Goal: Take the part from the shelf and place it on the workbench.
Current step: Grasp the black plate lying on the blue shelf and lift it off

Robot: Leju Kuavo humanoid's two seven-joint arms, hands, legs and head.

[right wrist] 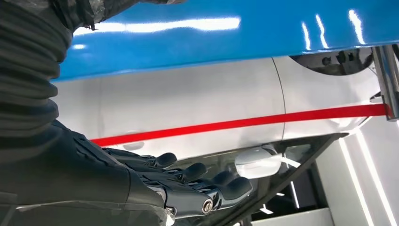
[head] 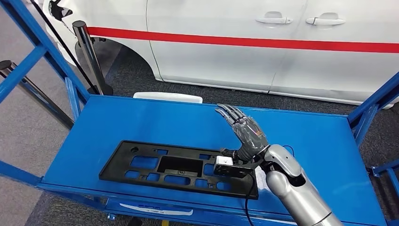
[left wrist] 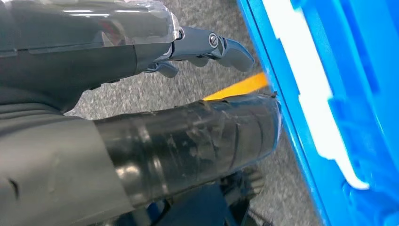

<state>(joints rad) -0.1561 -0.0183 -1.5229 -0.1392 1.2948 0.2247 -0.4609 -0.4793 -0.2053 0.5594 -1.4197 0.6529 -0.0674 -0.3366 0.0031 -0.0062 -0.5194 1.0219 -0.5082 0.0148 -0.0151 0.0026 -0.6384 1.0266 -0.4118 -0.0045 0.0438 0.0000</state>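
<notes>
One part: a flat black plastic panel point(head: 176, 168), long and rectangular, pierced by many rectangular cut-outs and a few small holes.
Part's place: lying flat on the blue workbench point(head: 141, 120), near the front edge, left of centre, its right end beside the right wrist.
Right hand point(head: 247, 129): raised above the bench just right of the part, fingers straight and spread, holding nothing and not touching the part.
Left hand point(left wrist: 141, 94): beside the bench's blue edge over grey carpet, fingers stretched out with nothing in them.
Behind: a white car point(head: 263, 42) behind a red barrier belt stands along the far side of the bench.
Far left: a chrome barrier post point(head: 91, 56) on the carpet.
Frame: blue uprights point(head: 42, 52) rise at the bench's left and right ends.
</notes>
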